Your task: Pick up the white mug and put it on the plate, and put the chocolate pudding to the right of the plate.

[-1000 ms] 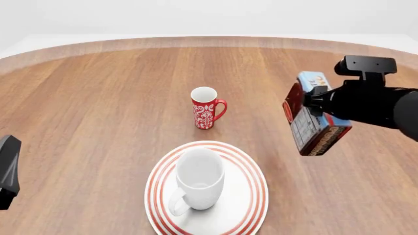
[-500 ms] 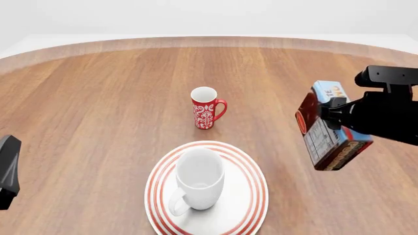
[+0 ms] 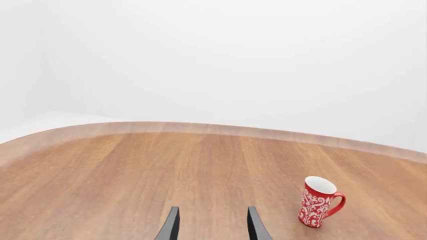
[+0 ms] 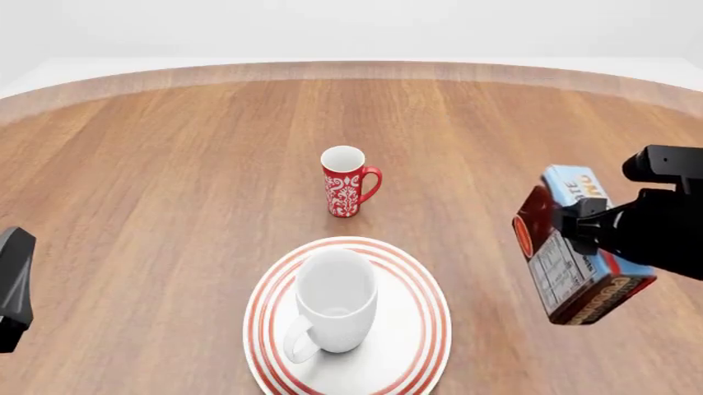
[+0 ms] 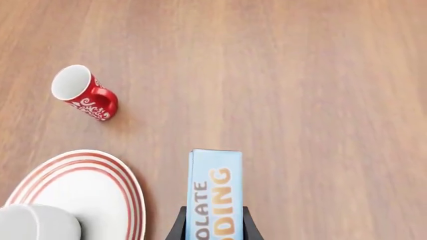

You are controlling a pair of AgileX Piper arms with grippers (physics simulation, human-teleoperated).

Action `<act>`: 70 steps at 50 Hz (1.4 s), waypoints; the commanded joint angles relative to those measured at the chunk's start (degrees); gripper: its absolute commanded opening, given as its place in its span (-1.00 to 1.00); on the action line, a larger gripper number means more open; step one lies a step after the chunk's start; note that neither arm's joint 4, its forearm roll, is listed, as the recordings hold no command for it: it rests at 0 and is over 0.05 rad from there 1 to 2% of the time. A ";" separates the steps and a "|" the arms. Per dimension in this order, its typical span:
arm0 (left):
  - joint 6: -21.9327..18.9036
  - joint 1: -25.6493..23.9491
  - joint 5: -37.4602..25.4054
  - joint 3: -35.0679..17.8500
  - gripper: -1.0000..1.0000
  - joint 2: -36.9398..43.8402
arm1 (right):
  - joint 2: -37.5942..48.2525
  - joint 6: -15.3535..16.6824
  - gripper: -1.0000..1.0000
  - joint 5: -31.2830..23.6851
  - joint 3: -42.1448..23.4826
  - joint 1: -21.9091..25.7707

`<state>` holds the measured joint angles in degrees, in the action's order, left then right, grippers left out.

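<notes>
Tilting in the closed right gripper [image 4: 571,234], the chocolate pudding [image 4: 574,247] was held above the bench [image 4: 165,164]. If released tilted, it could be toppled towards the plate [image 4: 423,329]. The left gripper [image 3: 211,225] was seen open, empty.

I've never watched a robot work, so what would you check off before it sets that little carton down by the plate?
1. White mug upright on the plate: ok.
2. Chocolate pudding clamped in the right pincer, fingers on both sides: ok.
3. Carton to the right of the plate, not above it: ok.
4. Carton upright for landing: not ok, it hangs tilted in the front view.
5. Bare wood under the carton: ok as far as visible; the red mug stands well away.
6. Left pincer open, holding nothing, off at the left edge: ok.
</notes>
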<state>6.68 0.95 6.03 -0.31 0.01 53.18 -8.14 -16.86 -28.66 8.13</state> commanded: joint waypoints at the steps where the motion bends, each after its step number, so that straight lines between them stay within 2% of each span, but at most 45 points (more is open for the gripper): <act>1: 0.04 -0.01 0.00 -0.02 1.00 0.00 | -4.58 -0.86 -1.00 -3.59 1.37 -0.52; 18: 0.04 -0.04 -0.01 -0.01 1.00 0.00 | -10.11 0.93 -1.00 -10.37 2.00 -1.82; 31: 0.01 -0.05 -0.01 -0.02 1.00 0.00 | -11.50 0.32 -1.00 -11.73 3.15 -1.06; 55: 0.08 0.07 -0.01 -0.01 1.00 0.00 | -9.76 -0.62 -1.00 -9.92 6.07 0.05; 70: 0.03 0.07 0.03 -0.02 1.00 0.00 | -7.00 -1.09 -1.00 -5.90 9.19 -0.03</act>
<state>6.74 1.00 6.04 -0.32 0.01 44.75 -7.97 -24.81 -21.09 8.04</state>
